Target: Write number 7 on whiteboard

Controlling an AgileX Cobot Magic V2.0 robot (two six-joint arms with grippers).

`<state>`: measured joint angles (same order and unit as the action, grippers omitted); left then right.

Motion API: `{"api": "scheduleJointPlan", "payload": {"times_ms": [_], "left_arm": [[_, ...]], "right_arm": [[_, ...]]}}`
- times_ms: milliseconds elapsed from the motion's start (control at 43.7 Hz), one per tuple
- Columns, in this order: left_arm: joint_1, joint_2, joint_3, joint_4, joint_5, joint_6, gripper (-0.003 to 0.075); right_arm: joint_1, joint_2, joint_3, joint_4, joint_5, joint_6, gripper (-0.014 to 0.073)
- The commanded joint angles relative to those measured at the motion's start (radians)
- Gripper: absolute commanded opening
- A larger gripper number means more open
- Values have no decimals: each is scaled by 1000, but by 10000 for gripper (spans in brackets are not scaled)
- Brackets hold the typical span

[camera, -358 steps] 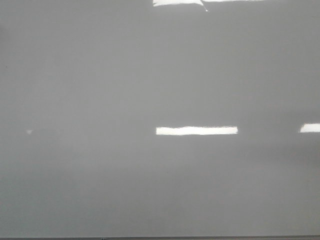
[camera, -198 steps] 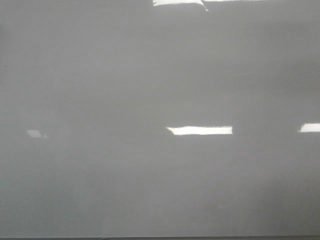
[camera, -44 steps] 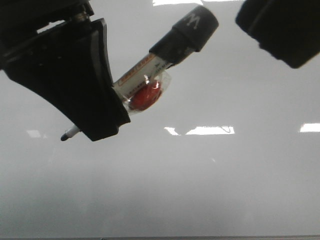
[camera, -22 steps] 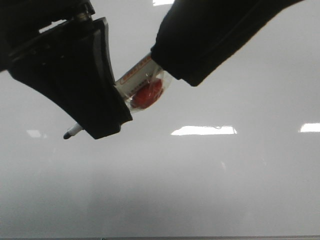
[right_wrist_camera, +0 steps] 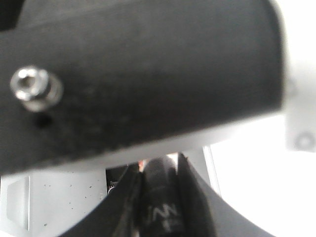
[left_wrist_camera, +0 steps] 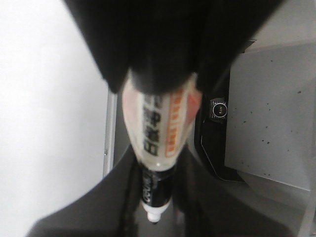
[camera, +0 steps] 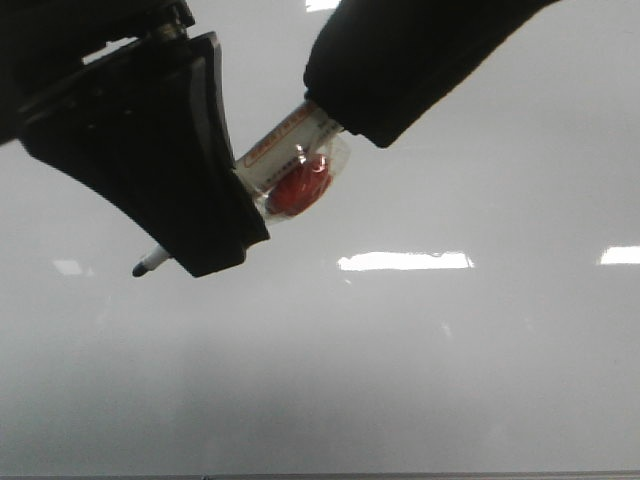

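The whiteboard [camera: 450,380] fills the front view, and no number 7 shows on it. My left gripper [camera: 205,255] is shut on a marker [camera: 285,150] with an orange-lettered label and a red blob taped to its side. The marker slants, and its white tip with a dark nib [camera: 140,268] pokes out below the left fingers. My right gripper [camera: 375,125] is shut on the marker's black upper end, hiding it there. In the left wrist view the marker [left_wrist_camera: 158,128] runs down between the fingers of the left gripper [left_wrist_camera: 155,222]. In the right wrist view the right gripper [right_wrist_camera: 158,217] flanks the black end [right_wrist_camera: 159,197].
Bright rectangular reflections [camera: 405,261] lie on the board, and its thin dark bottom edge [camera: 400,476] runs along the base of the front view. Beside the board's metal rim [left_wrist_camera: 107,133] are a grey speckled surface [left_wrist_camera: 271,123] and a black device [left_wrist_camera: 217,111].
The board was bare at first. Both arms then came in, the left holding the marker. The right gripper moved from the upper right onto the marker's black end; the marker has edged slightly right.
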<state>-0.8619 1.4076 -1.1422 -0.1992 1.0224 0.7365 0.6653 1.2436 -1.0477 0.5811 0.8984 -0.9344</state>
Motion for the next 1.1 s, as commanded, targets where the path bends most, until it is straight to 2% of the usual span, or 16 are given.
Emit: {"api": "scheduleJointPlan", "payload": {"times_ms": [0,69,206,297,526,732,915,1006,1075], "left_arm": [[-6,-28,-32,-18,-53,-6,17],[-6,-30,-32,-18,-53,-6,97],[-4,-32,-37,-16,-55,-21,342],[4,-48,-52,-10,-44,-70,424],[100,-170,-45,-8,1,-137,429],[303,-344,-3,-15,-38,-200,421],[446,-458,48,-17,-71,-217,417],[483,-482,71,-17,-82,-217,417],[494,-486,83,-17,-84,-217,417]], "right_arm": [[2,-22,-36,51,-18,-11,-53],[2,-22,-36,51,-18,-9,-69],[2,-22,-36,51,-20,1,-67],[-3,-22,-36,50,-19,16,-67],[-73,-63,-38,-61,25,129,-67],[-184,-179,-38,-204,50,306,-67],[-310,-312,-25,-284,66,529,-67],[-378,-375,30,-285,14,586,-67],[-420,-429,104,-284,-81,651,-67]]}}
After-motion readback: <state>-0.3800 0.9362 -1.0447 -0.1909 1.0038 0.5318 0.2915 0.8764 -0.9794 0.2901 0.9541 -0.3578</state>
